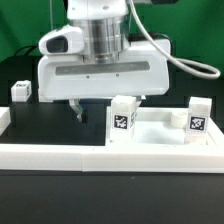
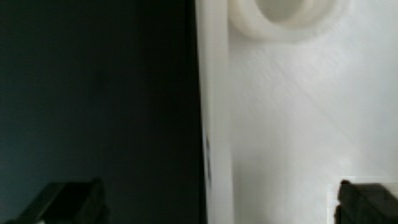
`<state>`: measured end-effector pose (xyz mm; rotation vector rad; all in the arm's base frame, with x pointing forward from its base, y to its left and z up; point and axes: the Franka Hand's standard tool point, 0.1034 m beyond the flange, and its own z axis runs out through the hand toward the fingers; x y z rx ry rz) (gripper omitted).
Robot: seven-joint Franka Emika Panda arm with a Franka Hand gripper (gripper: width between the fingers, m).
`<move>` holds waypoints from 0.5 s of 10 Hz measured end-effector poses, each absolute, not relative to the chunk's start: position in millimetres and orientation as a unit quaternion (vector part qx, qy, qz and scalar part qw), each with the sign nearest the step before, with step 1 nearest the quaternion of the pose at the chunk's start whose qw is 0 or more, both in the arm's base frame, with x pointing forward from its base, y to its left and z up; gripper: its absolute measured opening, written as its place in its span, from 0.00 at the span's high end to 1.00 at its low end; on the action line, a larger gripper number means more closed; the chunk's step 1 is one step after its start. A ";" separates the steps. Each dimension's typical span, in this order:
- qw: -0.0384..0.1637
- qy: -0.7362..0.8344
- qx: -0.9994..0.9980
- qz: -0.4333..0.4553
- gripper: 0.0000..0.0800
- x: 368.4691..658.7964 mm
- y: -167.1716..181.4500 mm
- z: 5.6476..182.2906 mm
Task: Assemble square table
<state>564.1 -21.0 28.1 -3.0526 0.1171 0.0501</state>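
Observation:
The white square tabletop (image 1: 160,128) lies low at the exterior view's right, behind the front wall. In the wrist view its flat surface (image 2: 294,120) fills one half, with an empty round corner socket (image 2: 285,20) at the frame edge and black table beside it. My gripper (image 1: 107,108) is open and empty, low over the tabletop's edge. In the wrist view (image 2: 217,205), one dark fingertip (image 2: 71,203) is over black table and the other over the white top. Two tagged white legs (image 1: 122,120) (image 1: 195,118) stand upright at the tabletop's near side. A third leg (image 1: 20,92) is far left.
The long low white border wall (image 1: 90,155) runs along the front, with an end piece at the exterior view's left (image 1: 4,120). The arm's white hand body (image 1: 100,75) hides the table behind it. Black table surface (image 1: 50,118) lies left of the gripper.

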 end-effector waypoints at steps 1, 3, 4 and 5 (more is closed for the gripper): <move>0.038 0.037 -0.999 0.011 0.19 563.7 -22.3 18.5; 0.036 0.048 -0.998 0.014 0.19 561.5 -11.3 9.6; 0.036 0.048 -0.998 0.013 0.19 562.3 -13.7 10.3; 0.036 0.050 -0.998 0.013 0.19 562.2 -14.6 10.1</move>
